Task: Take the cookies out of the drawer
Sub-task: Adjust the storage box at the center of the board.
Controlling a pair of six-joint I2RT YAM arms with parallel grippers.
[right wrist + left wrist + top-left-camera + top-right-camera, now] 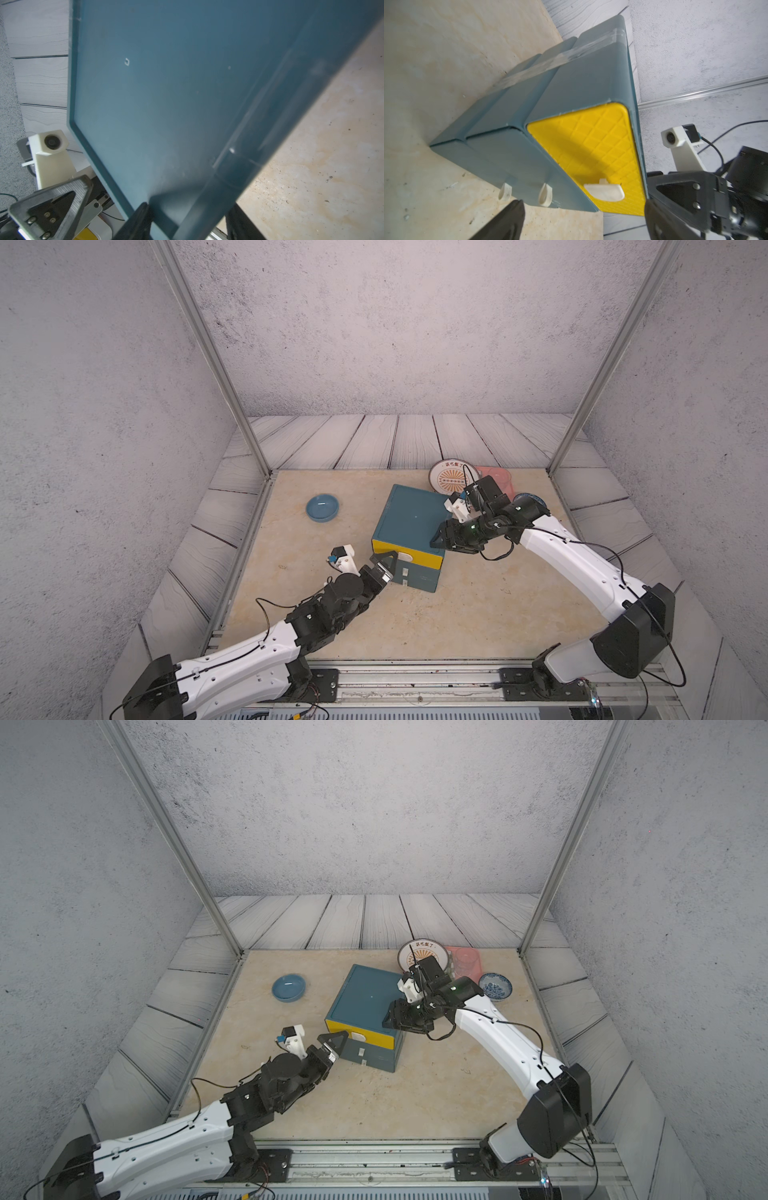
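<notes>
Yellow drawer [424, 558] faces the left pincer [390, 567], its long axis horizontal.

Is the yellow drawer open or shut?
Shut: the yellow drawer sits flush in the teal cabinet, front level with the frame.

The left arm [249, 655] leaves its base at 7 o'clock in both top views and stretches low toward 2 o'clock, with the wrist [345, 593] nearly straight. The left gripper [385, 567] points the same way, its jaws spread wide with nothing between them. In the left wrist view its dark fingers [508, 222] stand well apart. The right arm [582, 564] leaves its base at 5 o'clock, folds at a raised elbow [636, 622] and runs toward 11 o'clock. At the wrist [494, 522] it turns toward 8 o'clock. The right gripper [442, 542] has its fingers [135, 220] parted astride the cabinet [187, 93] at its upper edge; whether they press on it cannot be told.
</notes>
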